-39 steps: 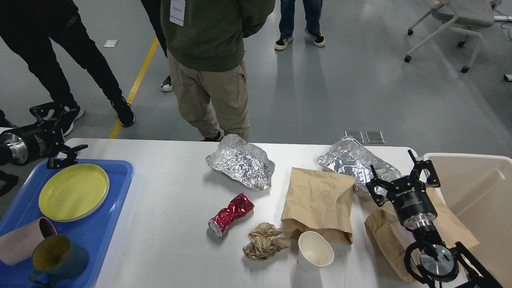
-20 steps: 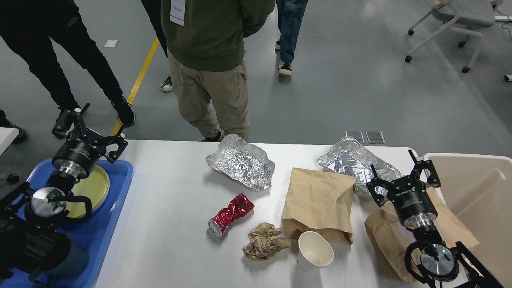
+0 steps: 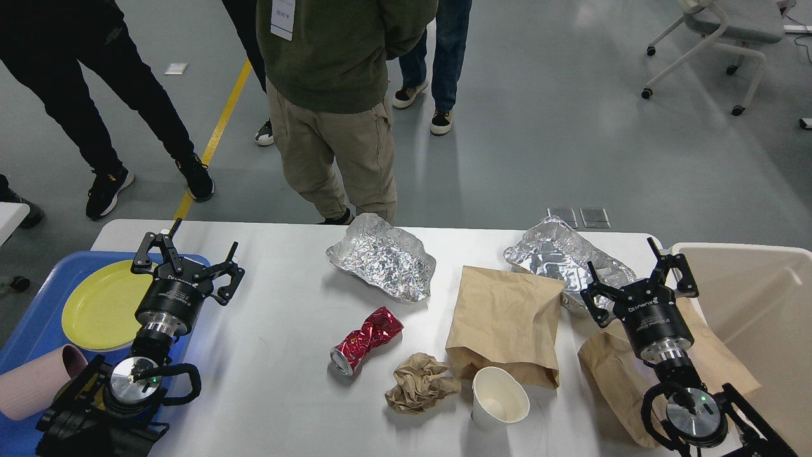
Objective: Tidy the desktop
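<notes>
The white desktop [image 3: 273, 355] carries scattered rubbish: a crushed red can [image 3: 366, 339], a crumpled brown paper ball [image 3: 420, 383], a white paper cup [image 3: 500, 397], two brown paper bags [image 3: 506, 322] [image 3: 618, 374] and two crumpled foil trays [image 3: 382, 256] [image 3: 564, 257]. My left gripper [image 3: 188, 254] stands open above the tray's right edge, holding nothing. Over the right paper bag, beside the right foil tray, my right gripper [image 3: 637, 271] is open and empty.
A blue tray [image 3: 38, 317] at the left holds a yellow plate [image 3: 104, 303] and a pink mug [image 3: 38, 384]. A beige bin [image 3: 755, 304] stands at the right end. Several people stand just beyond the far table edge.
My left arm swung in from the far left to a spot over the tray's right edge, now pointing up the table. The right arm has not moved. A person behind walked left.
</notes>
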`<state>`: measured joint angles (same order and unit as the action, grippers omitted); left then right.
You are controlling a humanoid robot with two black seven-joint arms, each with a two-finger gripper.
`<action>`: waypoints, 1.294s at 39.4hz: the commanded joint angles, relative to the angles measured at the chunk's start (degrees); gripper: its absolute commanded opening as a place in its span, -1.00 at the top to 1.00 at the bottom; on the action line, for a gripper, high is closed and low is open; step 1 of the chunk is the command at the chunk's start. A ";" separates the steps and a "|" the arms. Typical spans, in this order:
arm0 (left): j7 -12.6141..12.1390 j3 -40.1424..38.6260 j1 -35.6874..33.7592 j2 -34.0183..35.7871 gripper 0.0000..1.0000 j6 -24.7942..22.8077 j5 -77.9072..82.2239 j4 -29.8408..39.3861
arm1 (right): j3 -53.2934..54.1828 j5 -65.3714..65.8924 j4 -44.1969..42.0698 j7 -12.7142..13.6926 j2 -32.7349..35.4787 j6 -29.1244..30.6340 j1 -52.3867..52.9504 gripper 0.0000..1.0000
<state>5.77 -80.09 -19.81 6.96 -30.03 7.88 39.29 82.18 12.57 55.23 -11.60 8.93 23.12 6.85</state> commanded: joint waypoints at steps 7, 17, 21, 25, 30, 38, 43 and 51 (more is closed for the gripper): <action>0.29 -0.41 0.56 -0.01 -0.93 -0.91 -0.50 0.00 | -0.01 0.00 -0.03 0.00 0.04 0.00 0.00 -1.00; 0.38 -0.68 0.38 0.43 -0.93 -3.46 -0.94 0.00 | -0.01 0.00 -0.03 0.00 0.04 0.00 0.00 -1.00; 0.21 -0.94 -0.50 0.60 -0.93 -3.46 -1.91 0.00 | -0.01 0.00 -0.03 0.00 -0.05 0.00 0.00 -1.00; 0.38 -1.03 -1.29 0.95 -0.93 -3.46 -1.91 0.00 | -0.01 0.00 -0.03 0.00 0.04 0.00 0.00 -1.00; 0.47 -3.92 -2.25 1.66 -0.93 -2.58 -3.92 0.00 | -0.01 0.00 -0.03 0.00 0.04 0.00 0.00 -1.00; 0.29 -3.67 -1.55 1.83 -0.93 -3.37 -3.05 -0.53 | -0.01 0.00 -0.03 0.00 0.04 0.00 0.00 -1.00; 0.29 -3.75 -0.76 1.57 -0.93 -3.63 -0.59 -0.88 | -0.01 0.00 -0.03 0.00 -0.05 0.00 0.00 -1.00; 0.47 -3.84 -0.94 -0.36 -0.93 -4.78 -1.38 -0.88 | -0.01 0.00 -0.03 0.00 -0.05 0.00 0.00 -1.00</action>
<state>5.85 -83.83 -20.52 8.05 -34.38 6.94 38.41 82.18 12.57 55.22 -11.60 8.91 23.11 6.85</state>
